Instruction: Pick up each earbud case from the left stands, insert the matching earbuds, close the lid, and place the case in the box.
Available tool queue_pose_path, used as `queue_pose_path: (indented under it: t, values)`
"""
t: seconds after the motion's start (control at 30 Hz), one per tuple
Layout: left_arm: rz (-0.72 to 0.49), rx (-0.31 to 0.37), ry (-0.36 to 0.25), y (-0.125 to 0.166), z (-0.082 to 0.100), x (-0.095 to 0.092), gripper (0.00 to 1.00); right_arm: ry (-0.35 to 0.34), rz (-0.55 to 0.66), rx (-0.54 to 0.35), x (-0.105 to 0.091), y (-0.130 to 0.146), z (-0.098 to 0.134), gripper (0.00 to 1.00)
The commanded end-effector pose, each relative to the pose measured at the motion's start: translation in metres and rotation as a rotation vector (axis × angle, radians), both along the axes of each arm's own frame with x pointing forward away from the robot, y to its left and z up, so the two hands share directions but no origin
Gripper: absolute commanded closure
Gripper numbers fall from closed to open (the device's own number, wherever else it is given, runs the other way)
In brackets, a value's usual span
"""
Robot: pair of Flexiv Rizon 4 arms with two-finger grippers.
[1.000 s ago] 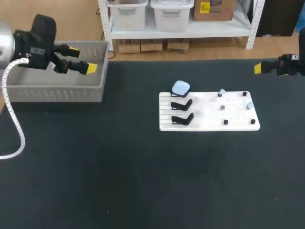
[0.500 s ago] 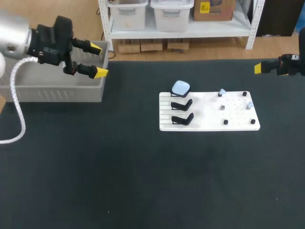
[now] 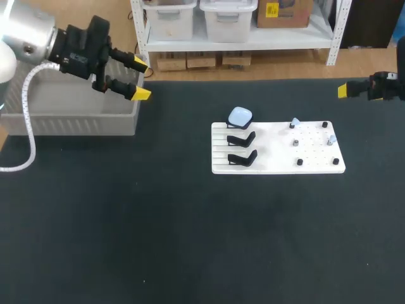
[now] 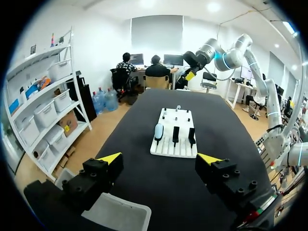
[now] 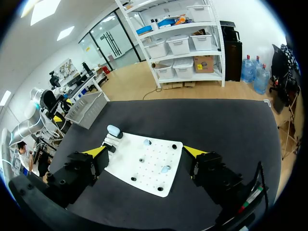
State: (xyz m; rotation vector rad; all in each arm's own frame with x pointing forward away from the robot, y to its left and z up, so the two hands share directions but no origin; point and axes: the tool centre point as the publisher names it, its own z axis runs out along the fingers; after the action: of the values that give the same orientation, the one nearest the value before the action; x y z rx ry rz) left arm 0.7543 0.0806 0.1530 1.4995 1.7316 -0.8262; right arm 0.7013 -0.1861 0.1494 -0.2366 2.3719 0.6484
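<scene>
Step in hand (prob.): fetching the earbud case, seated at the white board's far-left corner. L gripper, fingers spread & empty, is held by the box, well apart from the case; R gripper is likewise spread. Next, L gripper must be carried over & closed on the case.

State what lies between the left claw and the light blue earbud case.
Nothing does: in the head view only bare black table stretches from the open left claw to the earbud case.

furniture: table, dark matte top | light: even, no hard shadows
</scene>
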Motion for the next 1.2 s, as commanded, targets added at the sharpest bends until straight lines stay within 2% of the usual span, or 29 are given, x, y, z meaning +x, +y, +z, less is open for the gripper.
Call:
queue_pose_path:
  t: [0.03, 0.13, 0.23, 0.43, 0.73, 0.83, 1.2]
  values:
    - [-0.010, -0.002, 0.004, 0.000, -0.001, 0.003, 0.00, 0.000, -0.001, -0.002, 0.000, 0.000, 0.000, 0.00]
    - [0.011, -0.002, 0.000, 0.001, -0.006, -0.008, 0.00, 0.000, -0.001, -0.002, 0.000, 0.000, 0.000, 0.00]
    - [0.016, 0.000, -0.017, -0.012, -0.010, -0.010, 0.00, 0.000, -0.001, -0.002, 0.000, 0.000, 0.000, 0.00]
    - [-0.044, -0.005, -0.041, -0.045, -0.018, -0.001, 0.00, 0.000, -0.001, -0.002, 0.000, 0.000, 0.000, 0.00]
    - [-0.126, -0.016, -0.016, -0.080, -0.043, 0.015, 0.00, 0.000, -0.001, -0.002, 0.000, 0.000, 0.000, 0.00]
    - [-0.145, -0.025, -0.009, -0.091, -0.051, 0.015, 0.00, 0.000, -0.001, -0.002, 0.000, 0.000, 0.000, 0.00]
    - [-0.215, -0.053, -0.002, -0.113, -0.074, 0.019, 0.00, 0.000, -0.001, -0.002, 0.000, 0.000, 0.000, 0.00]
